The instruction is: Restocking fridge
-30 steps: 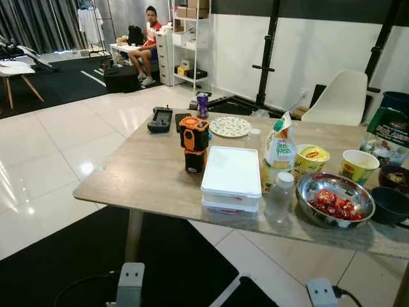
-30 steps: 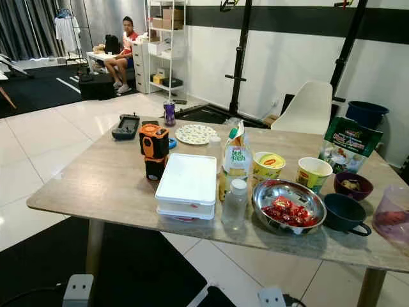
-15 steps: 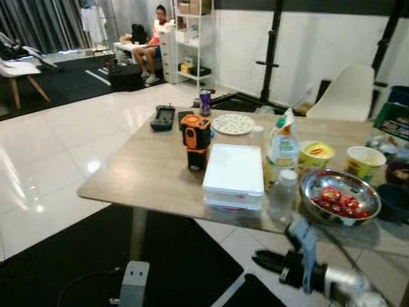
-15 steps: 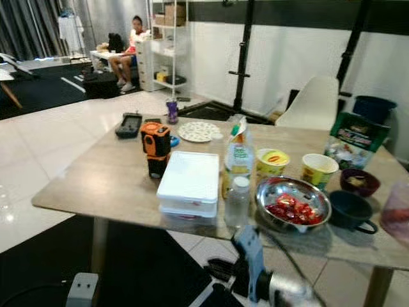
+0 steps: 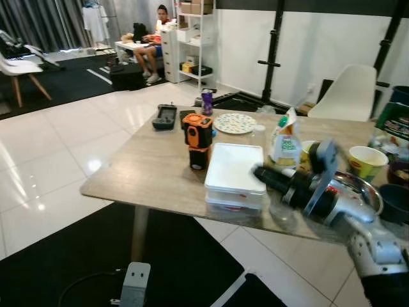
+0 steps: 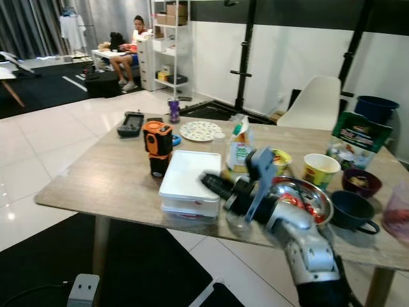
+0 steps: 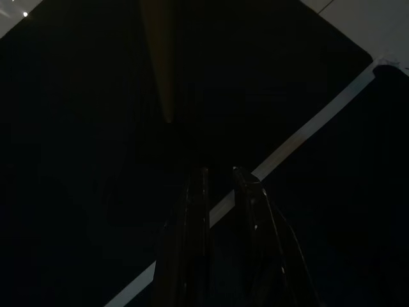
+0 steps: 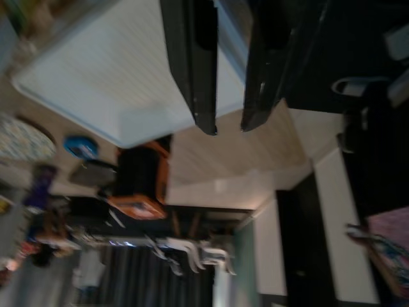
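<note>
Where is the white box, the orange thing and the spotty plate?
white box [image 5: 234, 167], left eye view, middle of its lid.
orange thing [image 5: 197, 132], left eye view, its orange top.
spotty plate [image 6: 200, 131], right eye view, its centre.

Both eye views look forward and down from the head, sharing the surface [image 5: 147, 173]. The right wrist view sits close over it; the left wrist view faces the dark floor [image 7: 77, 192].

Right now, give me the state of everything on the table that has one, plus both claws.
White box: lid on, flat on the table.
Juice carton: upright, top looks opened.
Steel bowl: holds red food.
Yellow cup: upright, no lid.
Dark mug: upright.
Right claw: open, over the white box's near edge.
Left claw: hanging idle, fingers nearly together.
</note>
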`<state>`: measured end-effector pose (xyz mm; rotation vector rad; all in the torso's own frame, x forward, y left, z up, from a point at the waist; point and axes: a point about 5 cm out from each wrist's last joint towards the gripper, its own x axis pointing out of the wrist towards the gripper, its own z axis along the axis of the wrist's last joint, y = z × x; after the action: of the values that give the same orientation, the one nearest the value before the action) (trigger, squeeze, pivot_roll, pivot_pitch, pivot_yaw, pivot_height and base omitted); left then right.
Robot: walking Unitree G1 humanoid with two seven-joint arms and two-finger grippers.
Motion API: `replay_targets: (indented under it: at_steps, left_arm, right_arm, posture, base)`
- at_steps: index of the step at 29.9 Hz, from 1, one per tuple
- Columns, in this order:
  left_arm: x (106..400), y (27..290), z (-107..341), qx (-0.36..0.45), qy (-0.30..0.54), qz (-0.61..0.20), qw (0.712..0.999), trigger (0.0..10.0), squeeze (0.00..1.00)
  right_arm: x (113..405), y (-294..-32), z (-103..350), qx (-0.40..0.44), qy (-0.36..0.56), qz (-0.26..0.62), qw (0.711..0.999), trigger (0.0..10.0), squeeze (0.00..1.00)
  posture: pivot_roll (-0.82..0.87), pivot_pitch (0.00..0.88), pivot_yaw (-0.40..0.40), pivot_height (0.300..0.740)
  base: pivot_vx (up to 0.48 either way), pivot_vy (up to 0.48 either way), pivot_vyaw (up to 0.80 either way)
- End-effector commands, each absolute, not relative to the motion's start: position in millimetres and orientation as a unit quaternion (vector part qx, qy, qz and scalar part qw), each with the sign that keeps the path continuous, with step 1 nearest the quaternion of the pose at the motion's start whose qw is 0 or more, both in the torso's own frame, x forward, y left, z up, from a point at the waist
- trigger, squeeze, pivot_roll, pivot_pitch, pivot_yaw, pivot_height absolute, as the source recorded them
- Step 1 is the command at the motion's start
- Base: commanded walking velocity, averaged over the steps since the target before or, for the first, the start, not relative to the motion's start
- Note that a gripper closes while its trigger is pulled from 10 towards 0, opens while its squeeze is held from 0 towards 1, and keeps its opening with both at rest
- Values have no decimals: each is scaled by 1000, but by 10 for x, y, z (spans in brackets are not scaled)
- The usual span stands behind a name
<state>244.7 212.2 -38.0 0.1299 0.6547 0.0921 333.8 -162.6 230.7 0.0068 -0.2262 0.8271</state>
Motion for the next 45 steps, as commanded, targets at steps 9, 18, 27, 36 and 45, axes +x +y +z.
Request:
replay_targets:
  at_steps: [9, 18, 27, 36, 45]
  left_arm:
    - [2395, 2134, -416, 69, 330, 46, 941, 10000, 0]
    - [2394, 2130, -418, 68, 330, 46, 940, 10000, 0]
    - [2394, 2123, -421, 68, 331, 46, 940, 10000, 0]
    - [2402, 2127, -414, 66, 330, 50, 940, 10000, 0]
    - [2410, 2130, -409, 64, 330, 51, 940, 10000, 0]
  right_arm:
    - [3508, -1760, 2374, -35, -122, 280, 952, 10000, 608]
    - [3620, -1843, 2282, -61, -95, 208, 972, 10000, 0]
    - [3672, -1853, 2212, -48, -84, 177, 979, 10000, 467]
    - [3698, -1860, 2187, -62, -71, 167, 981, 10000, 0]
    - [3708, -1872, 2133, -63, -50, 166, 983, 10000, 0]
  posture:
    - [-39, 41, 3, 740]
    - [-38, 43, 3, 740]
    - [-42, 47, 4, 740]
    - [-39, 50, 0, 740]
    - [-46, 56, 0, 740]
  base:
    - [0, 0, 0]
    - [0, 0, 0]
    - [0, 0, 0]
    - [0, 0, 0]
    - [0, 0, 0]
